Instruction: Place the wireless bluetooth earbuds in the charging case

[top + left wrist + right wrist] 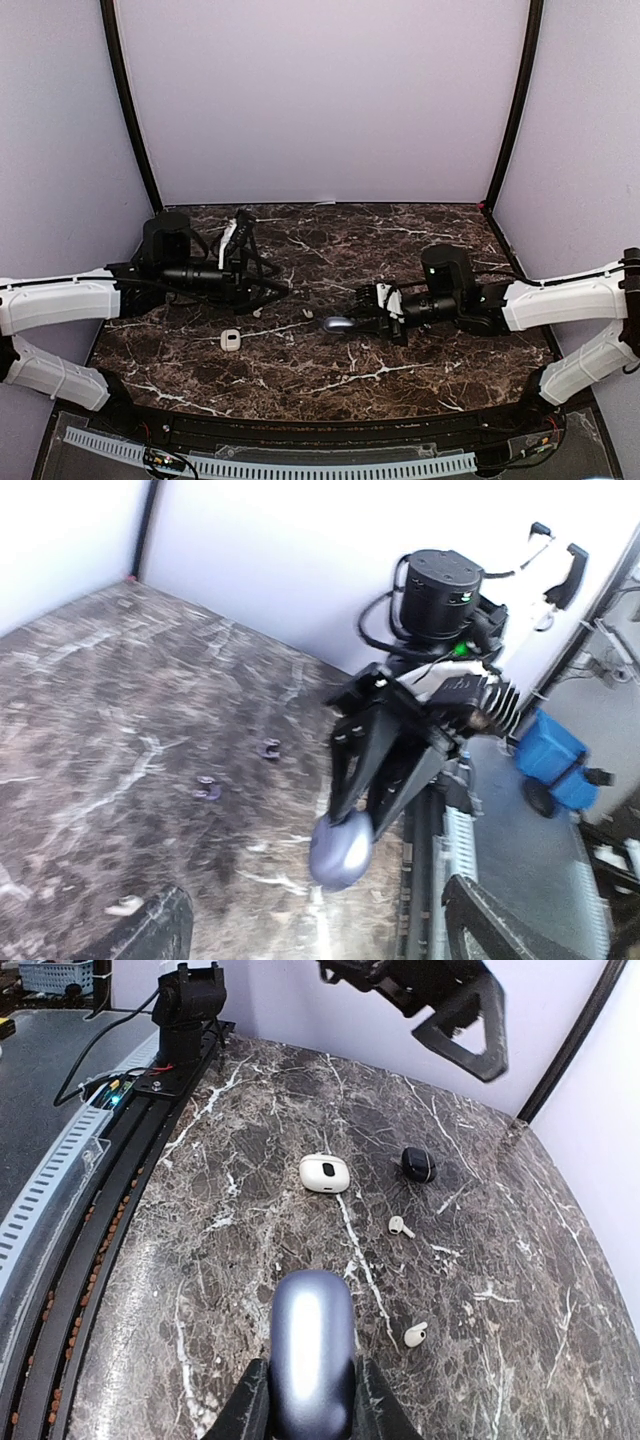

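Two white earbuds [401,1226] lie loose on the marble table [250,1260] just beyond the grey-blue charging case [312,1350], one close to it and the stemmed one farther out. The right gripper [312,1395] pinches that case by its near end, with the rounded shell sticking out past the fingertips. The left gripper [262,262] hangs spread wide and empty, well beyond the case.

The main risk I see is the hold itself. The shell looks smooth and curved and is gripped at one end only, so a push from the other arm could twist it or squeeze it out of the jaws. The lid also appears closed, and no bud can go in until it is opened. The buds are tiny, so a wide finger coming down beside one may flick it away across the slick stone.

The right wrist view shows a white case [324,1172] and a black case [418,1163] far beyond the held one, but from above the black one is lost against the dark marble. Only the left wrist view shows two dark earbuds [207,788] on the stone beside the held case, and its own fingers [140,930] set far apart.
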{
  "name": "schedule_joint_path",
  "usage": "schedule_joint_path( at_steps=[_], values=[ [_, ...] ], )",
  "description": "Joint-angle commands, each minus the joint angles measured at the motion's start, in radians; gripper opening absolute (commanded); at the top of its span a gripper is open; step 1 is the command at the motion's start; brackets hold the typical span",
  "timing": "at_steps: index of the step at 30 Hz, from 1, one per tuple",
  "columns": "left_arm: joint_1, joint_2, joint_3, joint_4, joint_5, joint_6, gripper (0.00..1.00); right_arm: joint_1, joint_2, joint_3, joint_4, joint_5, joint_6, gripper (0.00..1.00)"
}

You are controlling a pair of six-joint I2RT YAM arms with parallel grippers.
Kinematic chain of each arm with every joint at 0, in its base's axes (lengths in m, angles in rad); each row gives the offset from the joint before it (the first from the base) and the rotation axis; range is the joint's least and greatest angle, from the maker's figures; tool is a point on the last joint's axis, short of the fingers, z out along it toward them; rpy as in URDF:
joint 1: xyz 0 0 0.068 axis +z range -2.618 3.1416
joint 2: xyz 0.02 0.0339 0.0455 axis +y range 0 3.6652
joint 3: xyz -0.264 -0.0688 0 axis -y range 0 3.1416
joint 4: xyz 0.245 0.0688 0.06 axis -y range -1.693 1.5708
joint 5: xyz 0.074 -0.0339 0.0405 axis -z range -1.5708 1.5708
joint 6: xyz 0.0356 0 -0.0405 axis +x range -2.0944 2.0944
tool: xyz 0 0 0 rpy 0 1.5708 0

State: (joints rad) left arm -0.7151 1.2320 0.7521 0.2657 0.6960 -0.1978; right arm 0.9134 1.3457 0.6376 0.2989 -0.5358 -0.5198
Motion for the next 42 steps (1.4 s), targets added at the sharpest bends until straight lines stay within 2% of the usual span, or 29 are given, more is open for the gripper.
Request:
schedule_joint_path(
  at_steps=[1,4,8,10,12,19,23,26,37,42],
  values=[
    [0.0,-0.141,-0.223,0.374,-0.296,-0.04,0.99,-0.009,-0.044,-0.037,0.053,0.04,0.112,0.14],
    [-0.001,-0.194,-0.296,0.419,-0.308,-0.003,0.99,-0.01,-0.057,-0.054,0.065,0.045,0.169,0.14],
    [-0.001,-0.143,-0.315,0.407,-0.116,0.09,0.93,-0.01,-0.072,-0.06,0.081,0.055,0.257,0.14],
    [-0.008,-0.082,-0.333,0.462,-0.011,0.115,0.88,-0.01,-0.078,-0.053,0.081,0.07,0.315,0.13],
    [-0.031,-0.015,-0.351,0.539,0.027,0.136,0.88,-0.01,-0.077,-0.04,0.074,0.063,0.344,0.14],
    [-0.117,0.183,-0.321,0.689,-0.004,0.229,0.87,-0.007,-0.065,-0.021,0.082,0.004,0.388,0.14],
    [-0.164,0.241,-0.268,0.652,-0.095,0.333,0.83,0.0,-0.053,-0.012,0.101,-0.024,0.402,0.13],
    [-0.184,0.282,-0.236,0.639,-0.109,0.386,0.79,0.008,-0.031,-0.012,0.142,-0.041,0.406,0.13],
    [-0.192,0.366,-0.183,0.68,-0.066,0.371,0.56,0.028,0.046,0.02,0.234,-0.072,0.42,0.11],
    [-0.194,0.368,-0.184,0.696,-0.055,0.364,0.55,0.03,0.056,0.025,0.238,-0.073,0.42,0.11]
  ],
)
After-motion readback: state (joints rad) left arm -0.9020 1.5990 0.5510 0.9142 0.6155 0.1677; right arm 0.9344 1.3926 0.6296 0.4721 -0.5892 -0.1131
